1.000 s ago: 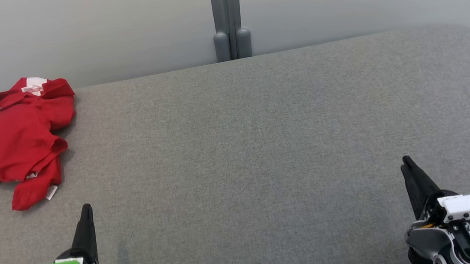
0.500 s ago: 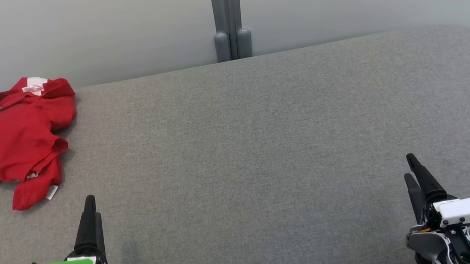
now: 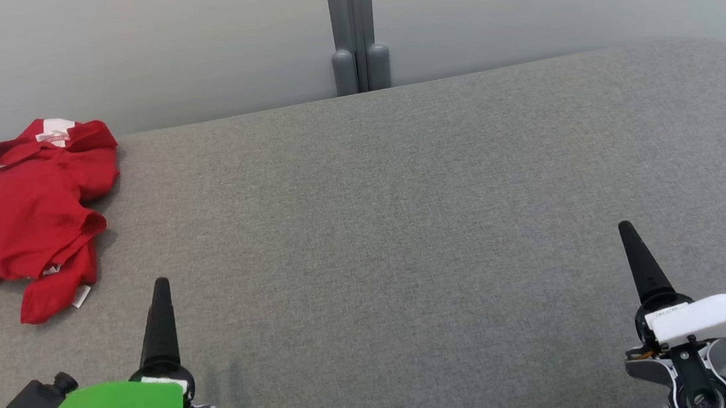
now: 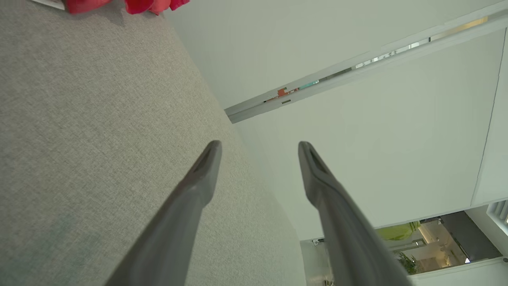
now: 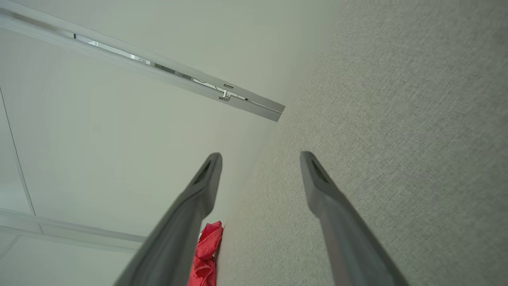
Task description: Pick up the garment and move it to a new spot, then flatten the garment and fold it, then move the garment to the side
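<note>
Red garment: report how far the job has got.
Done: nothing visible. The red garment lies crumpled and unfolded at the far left edge of the grey padded surface. In hand: nothing. The left gripper and right gripper stand open and empty, apart from it. Left: pick it up, move it, flatten, fold, set it aside.

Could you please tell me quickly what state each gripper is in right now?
Left gripper: open, holding nothing.
Right gripper: open, holding nothing.
</note>
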### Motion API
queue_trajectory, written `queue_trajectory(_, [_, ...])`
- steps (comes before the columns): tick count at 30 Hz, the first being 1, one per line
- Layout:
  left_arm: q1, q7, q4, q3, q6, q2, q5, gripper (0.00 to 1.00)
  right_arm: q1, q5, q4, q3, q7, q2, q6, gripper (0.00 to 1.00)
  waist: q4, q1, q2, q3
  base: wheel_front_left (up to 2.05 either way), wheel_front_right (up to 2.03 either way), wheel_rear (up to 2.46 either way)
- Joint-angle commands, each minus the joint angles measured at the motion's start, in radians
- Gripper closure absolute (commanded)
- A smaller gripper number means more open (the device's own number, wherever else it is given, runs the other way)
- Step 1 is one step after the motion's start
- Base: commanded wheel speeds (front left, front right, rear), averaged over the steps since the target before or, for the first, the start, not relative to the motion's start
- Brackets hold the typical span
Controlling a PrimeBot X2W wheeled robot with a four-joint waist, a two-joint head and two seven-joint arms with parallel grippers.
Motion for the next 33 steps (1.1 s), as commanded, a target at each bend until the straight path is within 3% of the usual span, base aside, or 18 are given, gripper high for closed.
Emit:
queue_trajectory(1, [-0.007, -0.013, -0.026, -0.014, 0.008, 0.006, 0.052, 0.0, -0.004, -0.048, -0.028, 0.006, -0.012, -0.006, 0.0, 0.0, 0.001, 0.0, 0.0, 0.0, 0.0, 0.0, 0.0])
queue_trajectory(22, [0.034, -0.088, -0.024, -0.104, 0.057, 0.008, 0.496, 0.0, 0.028, -0.399, -0.037, 0.042, -0.088, -0.009, 0.0, 0.0, 0.008, 0.0, 0.0, -0.001, 0.0, 0.0, 0.0])
queue_trajectory(33, [0.057, -0.119, -0.028, -0.124, 0.076, 0.009, 0.643, 0.0, 0.04, -0.557, -0.028, 0.063, -0.12, -0.01, 0.0, 0.0, 0.011, 0.0, 0.0, -0.005, 0.0, 0.0, 0.0])
